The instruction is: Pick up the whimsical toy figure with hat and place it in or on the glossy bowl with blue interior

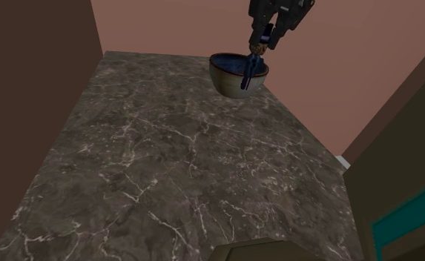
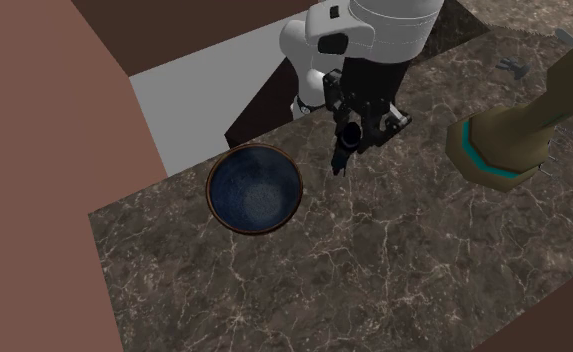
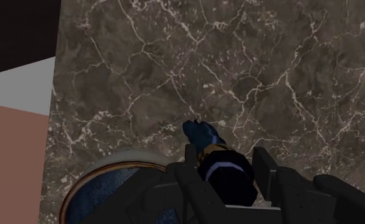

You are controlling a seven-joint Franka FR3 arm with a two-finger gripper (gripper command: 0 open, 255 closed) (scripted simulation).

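My gripper (image 1: 259, 43) is shut on the toy figure (image 1: 251, 68), a small dark blue figure with a tan band, which hangs below the fingers. The bowl (image 1: 225, 77) has a pale outside and a dark blue inside and stands at the far end of the marble counter. In the second exterior view the gripper (image 2: 350, 133) and the toy (image 2: 341, 155) hover above the counter, off that view's right of the bowl (image 2: 254, 188) and apart from it. The wrist view shows the toy (image 3: 203, 135) clasped between the fingers (image 3: 264, 167), with the bowl's rim (image 3: 92, 170) beside the gripper.
The dark veined marble counter (image 1: 173, 163) runs long towards the stand (image 1: 259, 250). Pinkish walls border its far end and one side. A brown and teal piece of furniture (image 2: 494, 148) stands close to the arm. Grey floor (image 2: 189, 110) lies past the counter's edge by the bowl.
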